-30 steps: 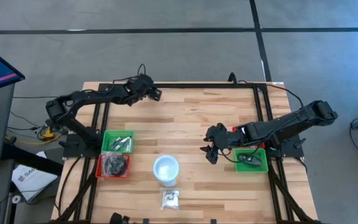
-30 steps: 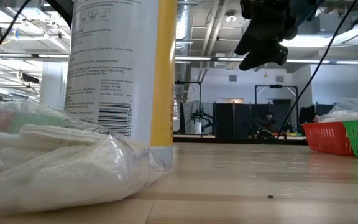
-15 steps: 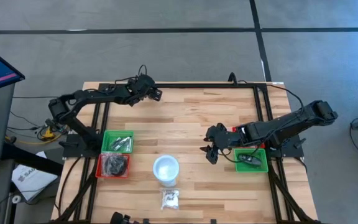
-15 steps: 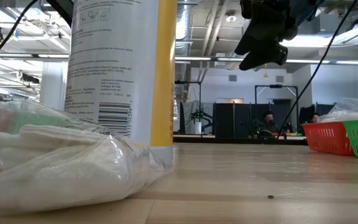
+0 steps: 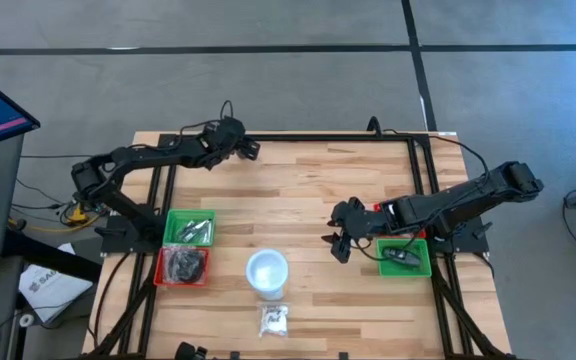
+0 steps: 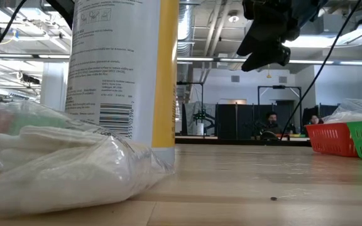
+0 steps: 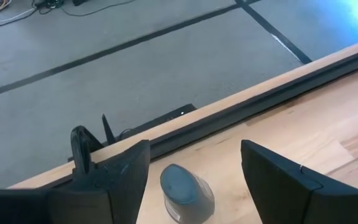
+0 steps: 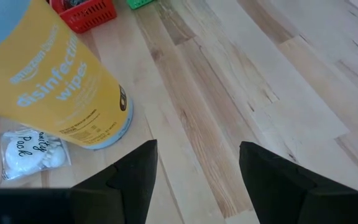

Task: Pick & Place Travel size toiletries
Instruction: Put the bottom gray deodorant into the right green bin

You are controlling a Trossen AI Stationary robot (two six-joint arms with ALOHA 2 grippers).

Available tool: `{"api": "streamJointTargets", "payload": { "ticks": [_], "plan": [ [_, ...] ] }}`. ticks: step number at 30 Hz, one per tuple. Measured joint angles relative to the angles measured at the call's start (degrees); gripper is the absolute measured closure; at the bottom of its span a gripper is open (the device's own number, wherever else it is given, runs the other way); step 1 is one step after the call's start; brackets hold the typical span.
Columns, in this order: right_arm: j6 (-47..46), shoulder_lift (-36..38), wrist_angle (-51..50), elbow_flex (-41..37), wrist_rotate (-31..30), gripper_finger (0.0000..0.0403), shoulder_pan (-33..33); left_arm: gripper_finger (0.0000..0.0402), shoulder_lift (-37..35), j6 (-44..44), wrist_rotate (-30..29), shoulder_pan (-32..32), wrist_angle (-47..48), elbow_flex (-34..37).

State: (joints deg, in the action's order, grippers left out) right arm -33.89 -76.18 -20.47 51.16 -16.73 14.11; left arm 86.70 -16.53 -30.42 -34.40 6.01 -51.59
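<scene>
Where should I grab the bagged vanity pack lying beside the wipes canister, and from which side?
Take the clear bag of the vanity pack across its short width, from straight above: it lies flat on the table, so a level approach finds no edge. Come in on the side away from the disinfecting wipes canister, which stands tall right beside it. The right gripper, open, hangs nearest.

The 2 arms, left arm (image 5: 148, 157) and right arm (image 5: 448, 205), are matte black jointed links trailing thin black cables, the right partly hiding a red basket near its wrist, each ending in 2 dark angular fingers (image 7: 126, 180).
</scene>
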Motion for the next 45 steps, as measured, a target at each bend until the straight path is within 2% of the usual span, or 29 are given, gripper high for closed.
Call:
{"api": "streamJointTargets", "payload": {
  "ticks": [17, 21, 31, 45],
  "plan": [
    [0.0, 0.0, 0.0, 0.0, 0.0, 0.0188, 0.0, 0.0158, -0.1, 0.0, 0.0, 0.3, -0.2, 0.0],
    [0.0, 0.0, 0.0, 0.0, 0.0, 0.0186, 0.0, 0.0158, -0.1, -0.2, -2.2, 0.2, -0.4, 0.0],
    [0.0, 0.0, 0.0, 0.0, 0.0, 0.0188, 0.0, 0.0157, -0.1, -0.3, -2.5, 0.2, -0.5, 0.0],
    [0.0, 0.0, 0.0, 0.0, 0.0, 0.0187, 0.0, 0.0112, -0.1, -0.4, -2.6, 0.2, -0.6, 0.0]
  ]
}}
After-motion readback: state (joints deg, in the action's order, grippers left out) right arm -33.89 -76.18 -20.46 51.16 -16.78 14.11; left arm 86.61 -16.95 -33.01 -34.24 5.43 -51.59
